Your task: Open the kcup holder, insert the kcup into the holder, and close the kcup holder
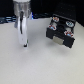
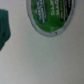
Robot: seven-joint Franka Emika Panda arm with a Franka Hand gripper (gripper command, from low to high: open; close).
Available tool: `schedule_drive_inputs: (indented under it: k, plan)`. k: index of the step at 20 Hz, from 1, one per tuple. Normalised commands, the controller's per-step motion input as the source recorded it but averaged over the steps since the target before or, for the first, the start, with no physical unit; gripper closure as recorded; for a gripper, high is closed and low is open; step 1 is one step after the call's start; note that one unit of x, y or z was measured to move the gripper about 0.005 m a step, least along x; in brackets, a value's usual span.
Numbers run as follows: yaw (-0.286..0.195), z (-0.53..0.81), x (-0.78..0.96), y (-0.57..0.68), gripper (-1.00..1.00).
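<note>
Arm low over the table by the kcup, the kcup holder beyond.

Nearest, the gripper (image 1: 24, 44) reaches down to the pale table (image 1: 35, 70), its tip at or just above the surface; whether its jaws are spread or closed on anything I cannot tell, since the fingertips blur together in the exterior view and do not show in the wrist view. The wrist view shows a round green printed top (image 2: 50, 16), most likely the kcup lying below the camera, with a blurred teal shape (image 2: 5, 27) near it. I judge the cup light, thin-walled and easy to dent or tip, so a gentle pinch across its sides suits it. Farther off, toward the exterior view's right, the kcup holder (image 1: 62, 31) sits well apart: stiff, boxy, heavier, best pulled by its front panel.
</note>
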Motion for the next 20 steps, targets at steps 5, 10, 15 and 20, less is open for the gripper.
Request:
schedule_drive_inputs:
  k: [5, 10, 15, 20]
  plan:
    - [-0.114, -0.35, 0.0, -0.09, -1.0]
    - [-0.092, -0.16, -0.05, -0.01, -1.0]
    - [-0.043, 0.13, -0.03, 0.04, 1.0]
    - [-0.002, 0.88, 0.19, 0.26, 1.0]
